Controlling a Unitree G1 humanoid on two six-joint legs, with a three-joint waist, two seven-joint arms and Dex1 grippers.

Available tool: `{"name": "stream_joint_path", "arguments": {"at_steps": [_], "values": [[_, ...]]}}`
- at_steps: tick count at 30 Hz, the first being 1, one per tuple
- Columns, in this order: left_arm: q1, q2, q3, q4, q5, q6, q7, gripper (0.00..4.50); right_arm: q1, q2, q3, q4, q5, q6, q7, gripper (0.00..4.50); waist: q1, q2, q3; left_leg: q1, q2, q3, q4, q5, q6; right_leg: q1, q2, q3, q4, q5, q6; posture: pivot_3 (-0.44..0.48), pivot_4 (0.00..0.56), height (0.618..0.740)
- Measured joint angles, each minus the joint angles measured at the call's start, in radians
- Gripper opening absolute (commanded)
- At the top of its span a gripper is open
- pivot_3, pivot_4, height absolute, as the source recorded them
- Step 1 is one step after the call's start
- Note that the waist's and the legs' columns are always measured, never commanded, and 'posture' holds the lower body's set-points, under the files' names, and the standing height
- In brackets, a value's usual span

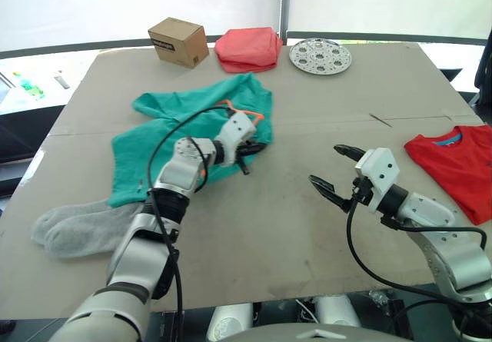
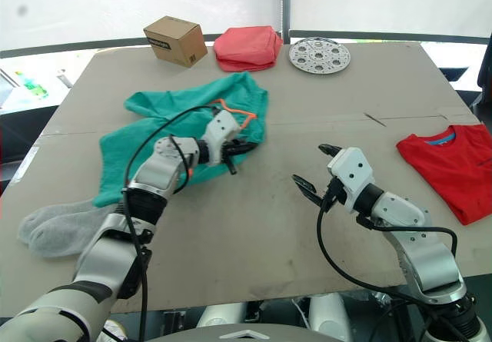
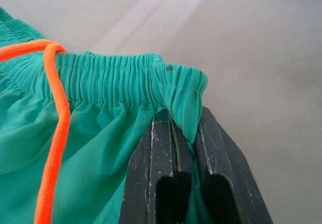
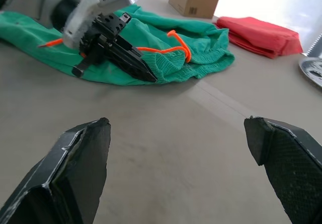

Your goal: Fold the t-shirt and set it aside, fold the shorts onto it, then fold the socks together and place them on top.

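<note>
The left hand (image 1: pixel 254 151) is clamped on the shorts (image 1: pixel 173 138), its two black fingers (image 3: pixel 151 178) pinching the gathered elastic waistband at the cloth's near right corner. The orange drawstring (image 3: pixel 53 148) loops across the waistband just beside the grip. The teal shorts lie spread and rumpled on the counter (image 1: pixel 269 227), running from the hand back toward the left and far side.

The right hand (image 1: pixel 335 169) hangs over bare counter with its fingers spread wide apart, holding nothing, well to the right of the shorts.

The socks (image 1: pixel 77 227), a light grey pair, lie side by side at the near left of the counter, touching the lower edge of the shorts. The t-shirt (image 1: pixel 453 165), bright red with a blue neckband, lies flat at the right edge of the counter, apart from the right hand.

Along the far side stand a small cardboard box (image 1: pixel 178 41), a folded salmon-pink cloth bundle (image 1: pixel 247 49) beside it, and a round perforated metal plate (image 1: pixel 320 55) further right.
</note>
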Motion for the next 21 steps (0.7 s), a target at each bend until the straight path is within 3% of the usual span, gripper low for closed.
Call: {"name": "stream_joint_path", "arguments": {"at_steps": [6,10,14,15,18,21], "values": [[0.071,-0.126,-0.123,-0.201,-0.030,0.127,-0.045,0.04,0.079,-0.145,-0.045,-0.019,-0.046,0.003,0.051,4.50,-0.003,-0.001,0.001,0.001,0.000,0.001,0.000,-0.002,0.004,0.000,0.000,0.003,0.000,0.000,0.001,0.000,0.150,0.736],[0.115,-0.157,-0.099,-0.300,-0.122,0.258,-0.043,1.65,0.082,-0.197,-0.053,-0.020,-0.020,0.041,0.114,4.50,-0.006,-0.001,0.001,0.003,0.002,-0.001,0.000,-0.002,0.004,0.000,0.000,0.003,0.001,0.000,0.000,0.000,0.150,0.736],[0.142,-0.039,0.080,-0.496,-0.322,0.482,-0.071,3.73,0.026,-0.216,-0.046,-0.019,-0.003,0.069,0.157,4.50,-0.011,-0.001,0.001,0.005,0.003,-0.002,-0.001,-0.002,0.004,0.000,0.001,0.003,0.001,0.000,0.000,0.000,0.150,0.736],[0.154,-0.006,0.122,-0.537,-0.364,0.522,-0.075,3.92,0.015,-0.216,-0.044,-0.018,-0.005,0.067,0.158,4.50,-0.007,-0.001,0.001,0.004,0.002,-0.002,-0.001,-0.002,0.004,0.000,0.001,0.003,0.001,-0.001,0.000,0.000,0.150,0.736],[0.201,0.077,0.203,-0.616,-0.454,0.596,-0.084,3.92,-0.025,-0.216,-0.012,-0.015,-0.009,0.059,0.178,4.50,-0.002,-0.001,0.001,0.003,0.001,-0.002,-0.001,-0.001,0.001,0.000,0.000,0.004,0.000,-0.001,0.000,0.000,0.150,0.736],[0.325,0.268,0.332,-0.651,-0.470,0.558,-0.121,3.92,-0.048,-0.253,0.049,-0.007,-0.022,0.028,0.249,4.50,-0.008,-0.001,0.001,0.004,0.001,-0.001,-0.001,0.000,-0.001,0.000,0.000,0.005,-0.001,-0.001,0.000,0.000,0.150,0.736]]}}
